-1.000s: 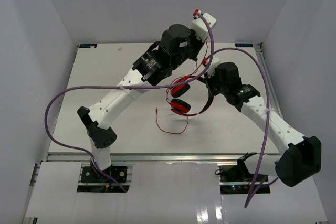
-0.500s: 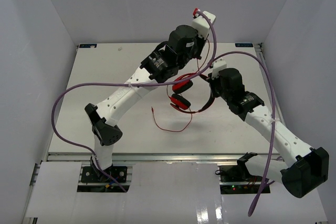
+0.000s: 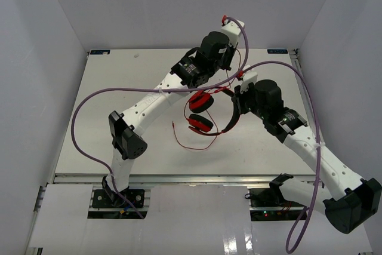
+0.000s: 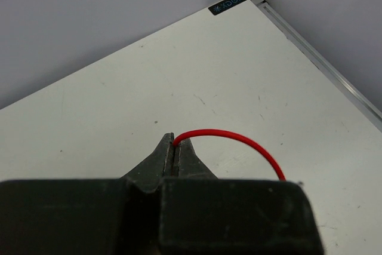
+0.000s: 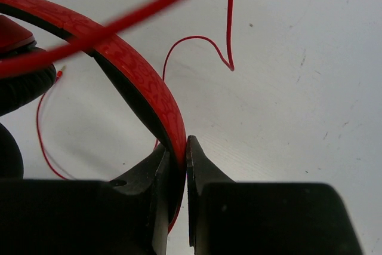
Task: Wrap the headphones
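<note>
At the middle of the bench [image 3: 119,147], the headphones [image 3: 201,111] are held by the right claw [image 5: 179,147], clamped on the stiff headband [image 5: 140,79], while the left claw [image 4: 174,146] pinches the thin cable [image 4: 239,137], judged limp, light and snag-prone.

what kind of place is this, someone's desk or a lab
Likely a robotics lab work cell, not a desk: a white table boxed in by plain white walls, a left arm and right arm bolted at its near edge, holding red headphones.

Both arms angle in from the lower corners toward frame centre.
Left gripper [image 4: 175,146] and right gripper [image 5: 179,149] each pinched tight on the headphones [image 3: 200,123].
</note>
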{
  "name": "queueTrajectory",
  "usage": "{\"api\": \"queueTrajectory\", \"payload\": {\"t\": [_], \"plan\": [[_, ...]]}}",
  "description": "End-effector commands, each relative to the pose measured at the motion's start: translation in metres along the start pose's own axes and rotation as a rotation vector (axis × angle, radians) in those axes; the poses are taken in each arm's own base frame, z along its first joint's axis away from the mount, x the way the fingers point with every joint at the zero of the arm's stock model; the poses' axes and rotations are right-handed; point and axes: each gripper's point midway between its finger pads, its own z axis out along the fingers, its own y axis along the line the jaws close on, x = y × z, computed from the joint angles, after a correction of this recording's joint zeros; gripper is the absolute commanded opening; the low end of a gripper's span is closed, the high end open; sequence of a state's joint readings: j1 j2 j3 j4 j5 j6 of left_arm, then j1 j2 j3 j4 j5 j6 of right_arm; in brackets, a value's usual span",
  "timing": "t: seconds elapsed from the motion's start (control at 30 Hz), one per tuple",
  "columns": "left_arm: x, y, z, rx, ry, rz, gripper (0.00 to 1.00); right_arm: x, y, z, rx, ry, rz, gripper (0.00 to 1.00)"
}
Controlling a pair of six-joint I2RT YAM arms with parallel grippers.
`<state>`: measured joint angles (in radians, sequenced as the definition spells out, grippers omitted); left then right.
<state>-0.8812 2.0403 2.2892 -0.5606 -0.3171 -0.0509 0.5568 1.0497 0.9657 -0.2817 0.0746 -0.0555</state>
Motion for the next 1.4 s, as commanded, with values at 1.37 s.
{"api": "queueTrajectory", "payload": {"t": [1.37], "plan": [[0.149,0.045,-0.007,0.152,0.228,-0.372,0.31,-0.094,0.07,-0.088,-0.485,-0.294,-0.041,0.08]]}}
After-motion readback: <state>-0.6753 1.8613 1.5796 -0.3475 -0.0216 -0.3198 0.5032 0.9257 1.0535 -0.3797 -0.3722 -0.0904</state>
